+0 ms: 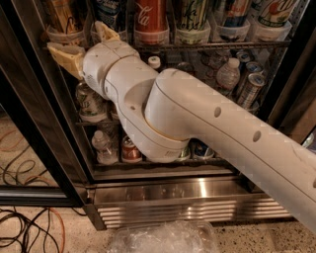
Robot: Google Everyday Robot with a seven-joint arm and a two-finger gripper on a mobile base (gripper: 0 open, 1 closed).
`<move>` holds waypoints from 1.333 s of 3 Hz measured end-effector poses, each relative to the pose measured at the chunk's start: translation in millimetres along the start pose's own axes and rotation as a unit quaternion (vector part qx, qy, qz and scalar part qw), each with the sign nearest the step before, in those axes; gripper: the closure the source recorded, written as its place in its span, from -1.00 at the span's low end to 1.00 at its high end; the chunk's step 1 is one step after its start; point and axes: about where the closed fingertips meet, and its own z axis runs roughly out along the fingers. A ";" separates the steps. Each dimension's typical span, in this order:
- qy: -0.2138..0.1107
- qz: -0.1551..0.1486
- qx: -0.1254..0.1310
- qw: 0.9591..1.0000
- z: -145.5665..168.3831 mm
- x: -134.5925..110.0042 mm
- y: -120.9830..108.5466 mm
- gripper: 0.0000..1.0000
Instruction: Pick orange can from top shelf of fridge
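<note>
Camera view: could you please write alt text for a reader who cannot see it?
A white robot arm reaches into a drinks fridge, its tan end effector open at the top shelf, just below the orange can. A red Coca-Cola can stands further right; bottles and cans fill the lower racks.

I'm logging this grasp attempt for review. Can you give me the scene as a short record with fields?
gripper: at the left end of the top shelf, jaws open
orange can: upright in its cup holder, not gripped
neighbour: red Coca-Cola can, further right on the same shelf
fridge: arm reaches inside
</note>
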 end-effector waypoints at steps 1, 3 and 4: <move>0.002 -0.011 -0.015 1.000 28.3 -4.6 12.3 -0.46; -0.008 -0.004 -0.008 1.000 41.9 -2.9 13.2 -0.44; -0.014 -0.001 0.003 1.000 47.9 -1.1 12.7 -0.40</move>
